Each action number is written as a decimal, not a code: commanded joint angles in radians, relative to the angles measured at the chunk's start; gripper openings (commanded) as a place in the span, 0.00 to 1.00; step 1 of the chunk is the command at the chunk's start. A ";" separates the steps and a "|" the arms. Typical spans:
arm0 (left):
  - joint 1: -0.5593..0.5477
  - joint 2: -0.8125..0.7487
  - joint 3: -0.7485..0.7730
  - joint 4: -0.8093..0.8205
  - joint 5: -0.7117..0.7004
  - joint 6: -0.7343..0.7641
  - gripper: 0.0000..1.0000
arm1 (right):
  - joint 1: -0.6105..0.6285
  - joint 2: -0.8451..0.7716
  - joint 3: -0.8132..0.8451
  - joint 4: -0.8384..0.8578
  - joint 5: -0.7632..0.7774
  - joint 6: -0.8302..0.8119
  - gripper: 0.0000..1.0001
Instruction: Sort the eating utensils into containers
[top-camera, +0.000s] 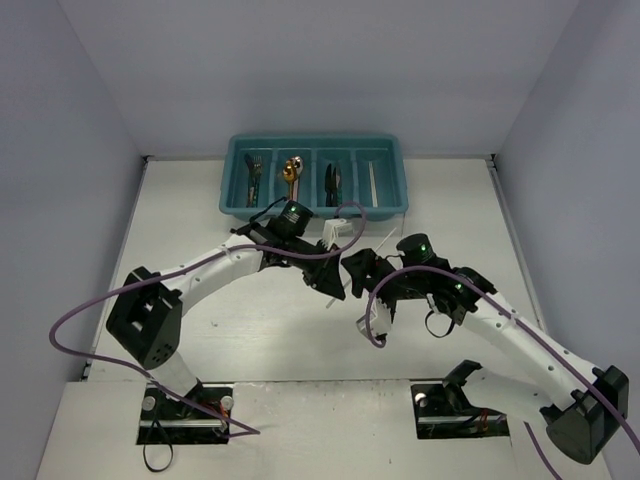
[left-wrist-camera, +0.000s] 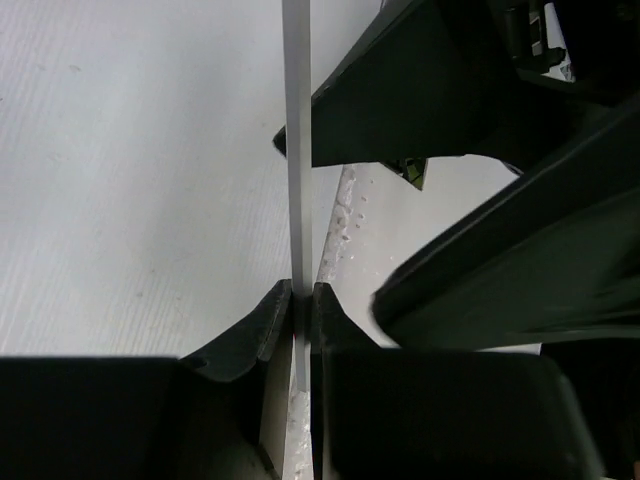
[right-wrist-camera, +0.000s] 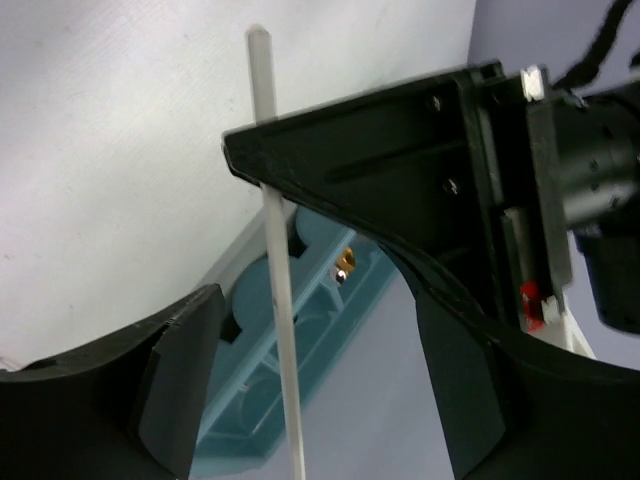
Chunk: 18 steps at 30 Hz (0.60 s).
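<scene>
A thin pale stick (top-camera: 387, 241) slants across the table's middle, below the teal tray (top-camera: 315, 141) of containers. My left gripper (top-camera: 328, 279) is shut on the stick's lower end; in the left wrist view the stick (left-wrist-camera: 297, 150) runs straight up from between the closed fingertips (left-wrist-camera: 300, 300). My right gripper (top-camera: 358, 268) stands open right beside it. In the right wrist view the stick (right-wrist-camera: 275, 260) passes between the spread fingers (right-wrist-camera: 170, 370) without touching them. The tray holds silver forks (top-camera: 252, 168), a gold spoon (top-camera: 290, 170), black knives (top-camera: 332, 178) and pale sticks (top-camera: 372, 183), each kind in its own compartment.
The tray sits against the back wall, and grey walls close in the table on the left and right. The purple cables (top-camera: 350, 215) of both arms loop near the two grippers. The arm bases (top-camera: 185, 415) stand at the near edge.
</scene>
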 joint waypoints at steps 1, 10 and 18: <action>0.124 -0.127 -0.018 0.157 -0.004 -0.083 0.00 | 0.007 -0.052 0.070 0.074 0.007 -0.102 0.87; 0.357 -0.273 -0.116 0.483 -0.005 -0.260 0.00 | 0.006 -0.011 0.194 0.161 -0.001 0.820 0.78; 0.359 -0.296 -0.175 0.600 0.030 -0.361 0.00 | -0.048 0.346 0.555 0.255 -0.044 1.840 0.71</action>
